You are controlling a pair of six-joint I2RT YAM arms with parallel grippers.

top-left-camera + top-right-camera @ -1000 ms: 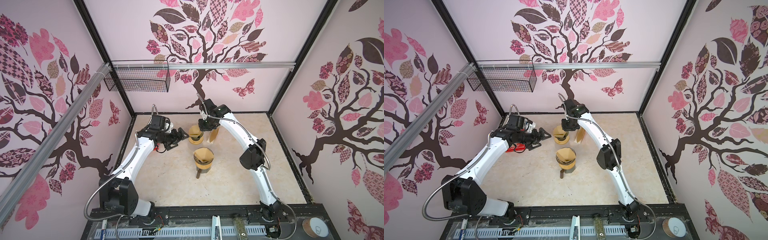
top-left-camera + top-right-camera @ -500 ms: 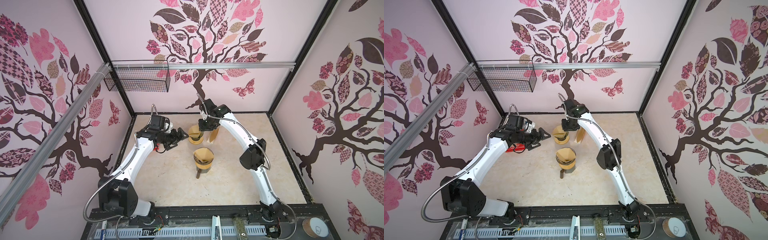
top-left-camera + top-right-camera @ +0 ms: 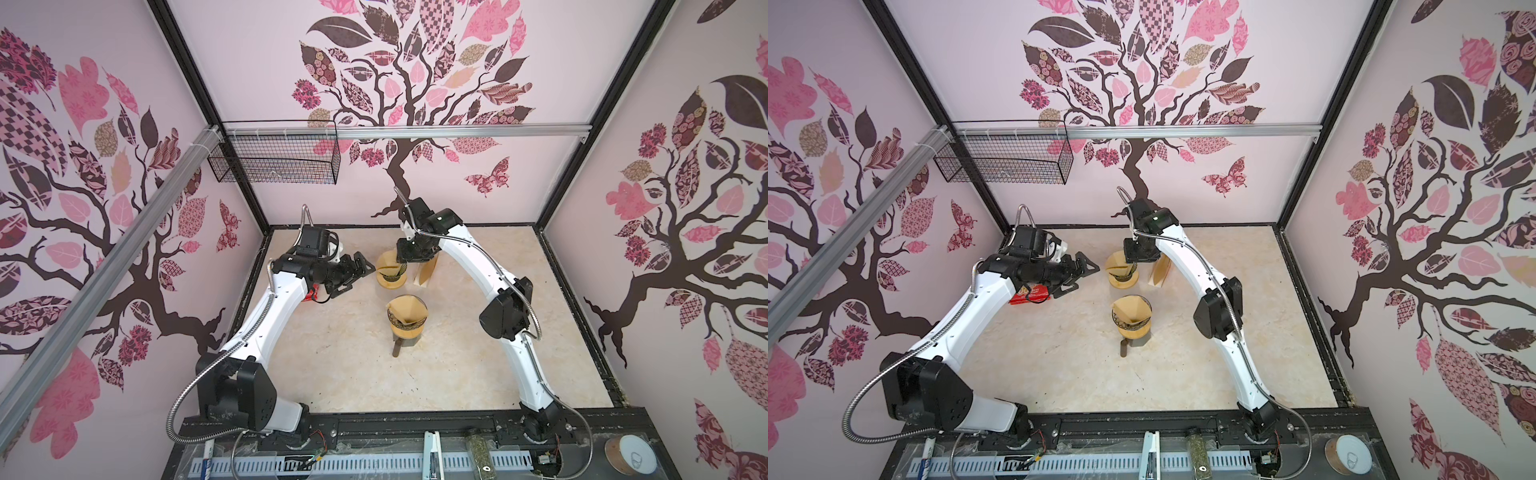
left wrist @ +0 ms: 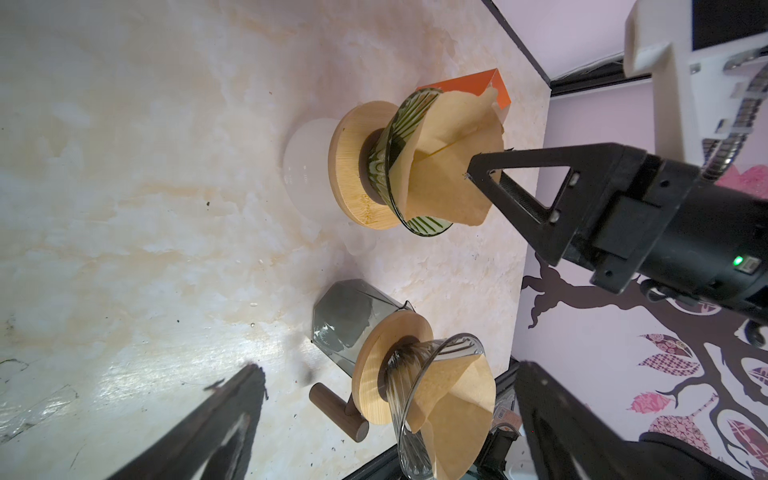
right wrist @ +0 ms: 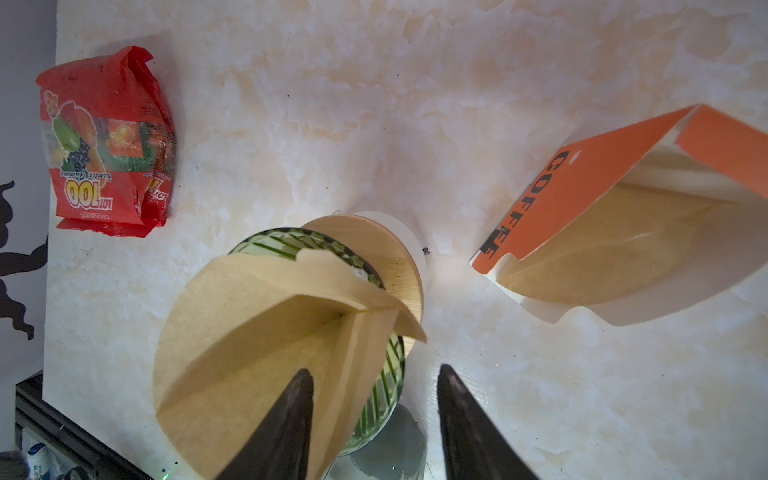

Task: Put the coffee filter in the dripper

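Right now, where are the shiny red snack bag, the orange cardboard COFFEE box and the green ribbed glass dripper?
Shiny red snack bag (image 5: 108,141): right wrist view, middle of its printed front.
Orange cardboard box (image 5: 594,166): right wrist view, its lettered face.
Green ribbed glass dripper (image 5: 274,243): right wrist view, its uncovered rim.

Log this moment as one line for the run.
Filter in green dripper, sticking out | right hand open above it | left hand open, clear of it | placement looks done

Left claw wide (right claw half-spread)
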